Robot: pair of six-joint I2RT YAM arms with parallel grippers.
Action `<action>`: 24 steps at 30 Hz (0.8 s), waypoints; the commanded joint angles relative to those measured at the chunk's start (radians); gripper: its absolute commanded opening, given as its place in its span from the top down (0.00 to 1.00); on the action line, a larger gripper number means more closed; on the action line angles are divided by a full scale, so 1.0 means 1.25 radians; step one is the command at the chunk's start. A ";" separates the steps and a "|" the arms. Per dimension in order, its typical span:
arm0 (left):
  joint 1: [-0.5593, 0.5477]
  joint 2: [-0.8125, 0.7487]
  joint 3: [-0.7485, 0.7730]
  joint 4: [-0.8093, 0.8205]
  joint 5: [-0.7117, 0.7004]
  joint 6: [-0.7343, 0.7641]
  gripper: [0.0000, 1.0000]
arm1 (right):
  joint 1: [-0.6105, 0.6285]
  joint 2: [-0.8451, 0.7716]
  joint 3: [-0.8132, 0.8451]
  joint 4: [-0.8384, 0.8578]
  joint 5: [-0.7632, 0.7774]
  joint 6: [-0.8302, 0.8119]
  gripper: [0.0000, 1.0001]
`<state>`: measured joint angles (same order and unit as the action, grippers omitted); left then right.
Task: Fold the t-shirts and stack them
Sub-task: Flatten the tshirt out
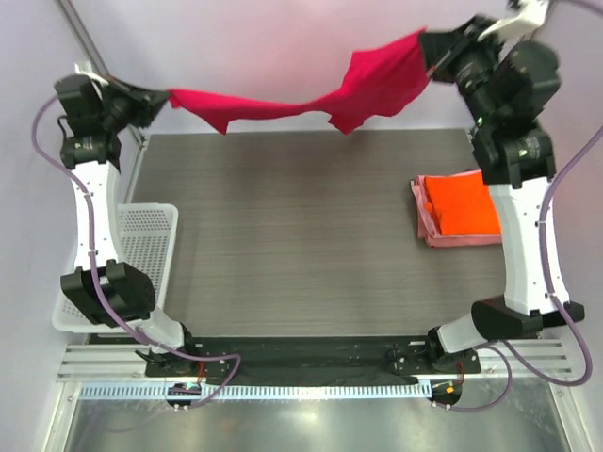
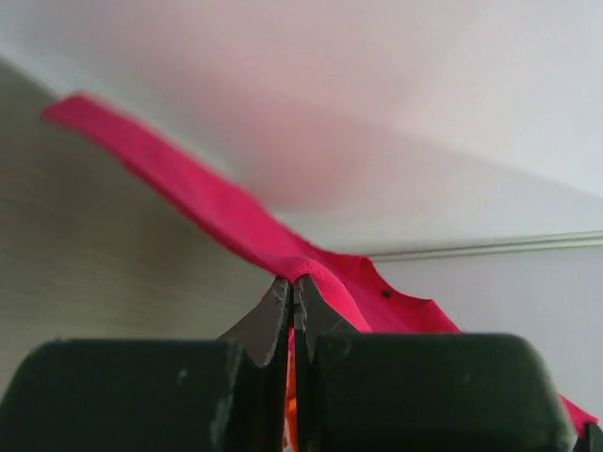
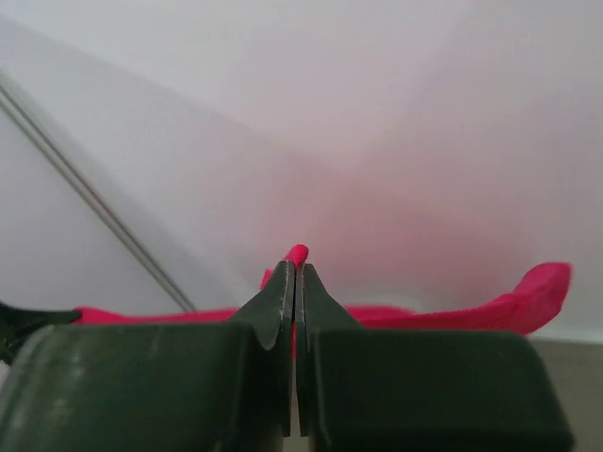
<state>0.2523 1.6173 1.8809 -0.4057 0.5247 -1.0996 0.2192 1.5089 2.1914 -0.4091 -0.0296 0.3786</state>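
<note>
A crimson-magenta t-shirt [image 1: 320, 94] hangs stretched in the air across the far side of the table. My left gripper [image 1: 162, 97] is shut on its left end, and my right gripper [image 1: 429, 42] is shut on its right end, held higher. In the left wrist view the cloth [image 2: 236, 221] runs out from between the closed gripper [image 2: 293, 285]. In the right wrist view a tuft of the shirt [image 3: 298, 254] pokes above the closed gripper [image 3: 296, 273]. A folded bright orange t-shirt [image 1: 462, 205] lies on a folded pale pink t-shirt [image 1: 426, 224] at the right of the table.
A white mesh basket [image 1: 141, 250] sits at the table's left edge beside the left arm. The dark wood-grain tabletop [image 1: 292, 245] stretches beneath the hanging shirt. A pale wall stands behind.
</note>
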 commanded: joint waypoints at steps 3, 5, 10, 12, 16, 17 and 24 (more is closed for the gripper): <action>0.003 -0.112 -0.297 0.063 -0.010 0.062 1.00 | -0.001 -0.183 -0.423 0.062 -0.060 0.022 0.99; 0.002 -0.149 -0.451 0.072 -0.022 0.079 1.00 | -0.001 -0.257 -0.556 0.089 -0.034 0.050 0.99; 0.001 -0.257 -0.715 0.105 -0.016 0.106 1.00 | -0.001 -0.514 -0.941 0.109 -0.011 0.111 0.99; 0.001 -0.287 -0.813 0.104 -0.016 0.136 1.00 | -0.002 -0.585 -1.019 0.100 -0.022 0.131 0.99; -0.001 -0.358 -0.944 0.063 -0.034 0.165 1.00 | -0.001 -0.739 -1.165 0.017 -0.072 0.167 0.99; 0.001 -0.370 -0.962 0.050 -0.044 0.165 1.00 | 0.000 -0.758 -1.184 0.005 -0.082 0.173 0.99; 0.001 -0.489 -1.090 -0.001 -0.128 0.150 1.00 | -0.001 -0.808 -1.293 -0.111 -0.136 0.168 0.99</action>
<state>0.2508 1.0706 0.5365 -0.3946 0.4282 -0.9260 0.2199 0.4835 0.6014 -0.4911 -0.1432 0.5781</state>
